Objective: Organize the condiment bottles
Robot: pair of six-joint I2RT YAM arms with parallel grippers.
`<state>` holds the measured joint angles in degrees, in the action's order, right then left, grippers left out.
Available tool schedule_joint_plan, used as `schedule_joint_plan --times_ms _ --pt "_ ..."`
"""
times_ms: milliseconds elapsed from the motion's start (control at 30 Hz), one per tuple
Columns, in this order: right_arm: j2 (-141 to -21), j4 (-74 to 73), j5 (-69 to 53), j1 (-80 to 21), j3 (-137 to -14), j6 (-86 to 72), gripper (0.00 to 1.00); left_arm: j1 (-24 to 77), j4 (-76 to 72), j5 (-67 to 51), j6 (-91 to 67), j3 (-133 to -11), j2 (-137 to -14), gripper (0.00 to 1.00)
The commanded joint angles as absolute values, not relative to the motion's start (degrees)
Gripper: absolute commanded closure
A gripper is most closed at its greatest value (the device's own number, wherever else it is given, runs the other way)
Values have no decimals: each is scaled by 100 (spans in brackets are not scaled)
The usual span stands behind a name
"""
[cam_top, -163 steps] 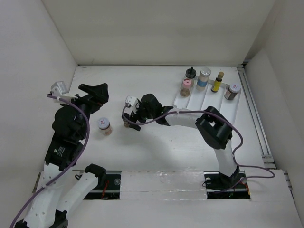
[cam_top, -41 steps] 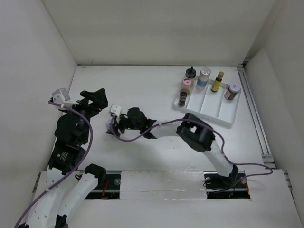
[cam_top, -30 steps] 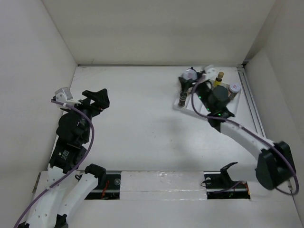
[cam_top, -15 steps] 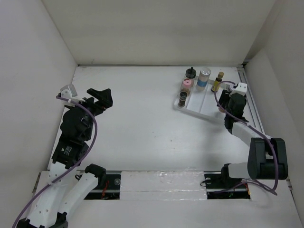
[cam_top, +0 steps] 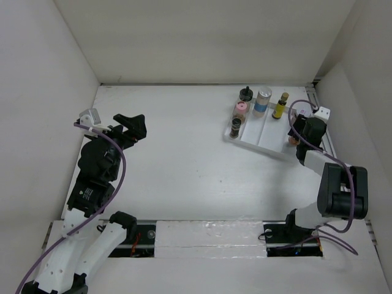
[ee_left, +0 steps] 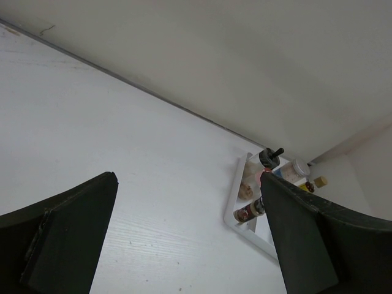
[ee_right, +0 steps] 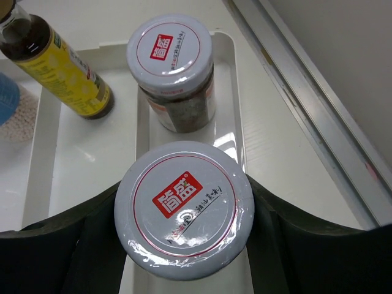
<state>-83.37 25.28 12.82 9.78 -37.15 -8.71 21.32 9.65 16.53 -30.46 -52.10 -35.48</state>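
We find the right gripper with its jaws clamped on a held jar whose white lid bears a red mark; the jar sits over the rightmost compartment of the white divided tray; we cannot tell whether it rests on the tray floor; a second jar with the same lid stands just behind it in that compartment; the slim yellow bottle stands in the next compartment; the left gripper hangs over the table, well apart from the tray, jaws wide apart.
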Motion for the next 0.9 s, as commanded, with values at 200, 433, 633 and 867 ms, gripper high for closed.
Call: schedule_joint_plan --times_ms 200,433,633,867 --pt "-8710 2383 388 1423 -4657 -1090 49 2153 668 1591 -2971 -5159 -3551 0" --pt "-8710 2039 97 1547 -4711 -1090 38 2153 668 1591 -2971 -5159 -3551 0" --pt "-8473 1934 -53 1547 -4649 -1090 21 2153 668 1591 -2971 -5159 -3551 0" --pt "-7999 1881 -53 1547 -4544 -1090 16 2153 668 1644 -2971 -5159 -3551 0"
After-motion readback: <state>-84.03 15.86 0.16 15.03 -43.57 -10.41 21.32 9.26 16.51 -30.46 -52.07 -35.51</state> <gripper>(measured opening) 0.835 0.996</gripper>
